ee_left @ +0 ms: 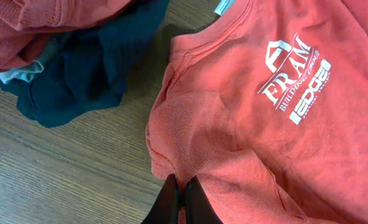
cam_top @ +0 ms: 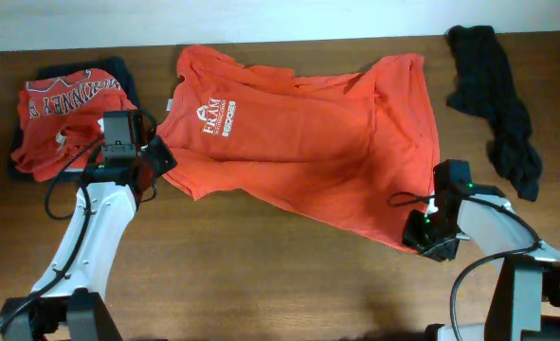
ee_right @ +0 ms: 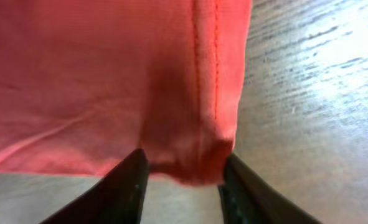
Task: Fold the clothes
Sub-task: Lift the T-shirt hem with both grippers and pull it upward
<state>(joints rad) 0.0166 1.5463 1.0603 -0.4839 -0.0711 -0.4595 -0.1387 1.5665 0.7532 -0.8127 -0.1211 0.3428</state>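
Note:
An orange T-shirt (cam_top: 308, 142) with a white FRAM logo lies spread out, front up, across the middle of the table. My left gripper (cam_top: 158, 157) is at its left sleeve; in the left wrist view the jaws (ee_left: 184, 188) are shut, pinching the edge of the sleeve (ee_left: 190, 143). My right gripper (cam_top: 420, 233) is at the shirt's lower right hem corner. In the right wrist view its fingers (ee_right: 184, 167) are open on either side of that corner (ee_right: 196, 149), and the cloth bunches between them without being pinched.
A pile of clothes sits at the far left: a red shirt with white lettering (cam_top: 57, 114) on a dark garment (cam_top: 118, 68), which also shows in the left wrist view (ee_left: 84, 68). A black garment (cam_top: 493, 99) lies crumpled at the far right.

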